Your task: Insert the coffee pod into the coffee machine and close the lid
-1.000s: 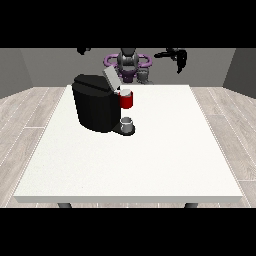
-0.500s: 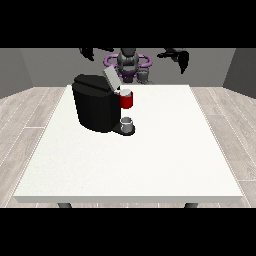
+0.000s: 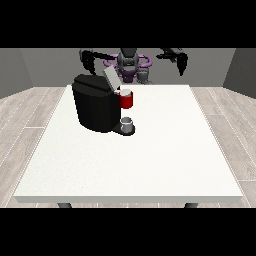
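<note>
A black coffee machine (image 3: 95, 103) stands on the white table (image 3: 150, 160), left of centre, with its grey lid (image 3: 110, 78) tilted up and open. A red part (image 3: 126, 99) sits at the machine's front, and a small grey cup (image 3: 127, 124) stands on the drip base below it. I cannot make out a coffee pod apart from these. The hand at the view's left (image 3: 90, 59) hangs above and behind the machine, fingers pointing down. The hand at the view's right (image 3: 181, 61) hangs raised over the table's far right, fingers drooping, holding nothing I can see.
The robot's torso (image 3: 129, 65) stands behind the table's far edge. A wooden floor surrounds the table, and grey walls close the back.
The hand at the view's right has shifted slightly and its fingers now hang lower. The hand at the view's left has come a little lower toward the machine. The machine and cup have not moved.
</note>
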